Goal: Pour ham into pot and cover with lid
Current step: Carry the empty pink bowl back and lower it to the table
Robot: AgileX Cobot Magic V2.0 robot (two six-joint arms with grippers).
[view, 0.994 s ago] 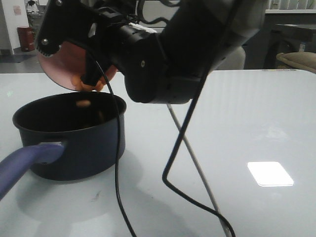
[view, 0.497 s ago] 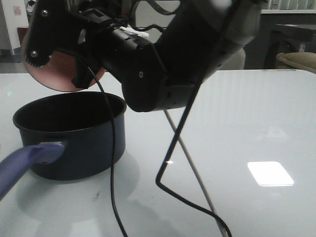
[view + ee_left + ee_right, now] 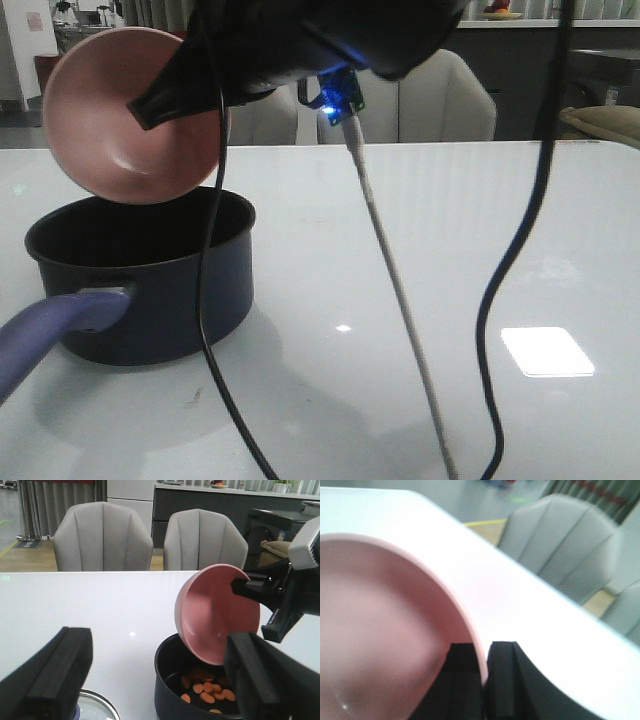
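Bowl (image 3: pixel 130 115) up on its side over the pot (image 3: pixel 145 280) — that's the front view, the salmon-pink dish tipped with its hollow facing this way and nothing left inside it. The right gripper (image 3: pixel 150 108) has it pinched at the rim, its black arm reaching in from above. The pot sits on the white table (image 3: pixel 480 260), long purple handle (image 3: pixel 50 325) pointing toward the near left corner. Pouring looks finished to me; next would be setting the bowl down clear of the pot, then going for the lid.

Over to the left wrist view: ham (image 3: pixel 207 690) is down in the pot, a scatter of orange-pink slices on the dark bottom, directly below the tilted bowl and well under the right gripper's pinch. The left gripper (image 3: pixel 155 680) hangs wide open with nothing between its two black fingers (image 3: pixel 55 672), the pot just ahead of it. And there's the lid (image 3: pixel 97 707), a sliver of glass with a steel rim lying flat on the table close beside the open fingers, its knob mostly hidden. That arm seems best placed to take it: drop onto the knob, close, lift, carry across and seat it on the pot.

Right wrist view, blurred: two black pads (image 3: pixel 502 680) clamped tight on the pink rim, one inside, one outside.
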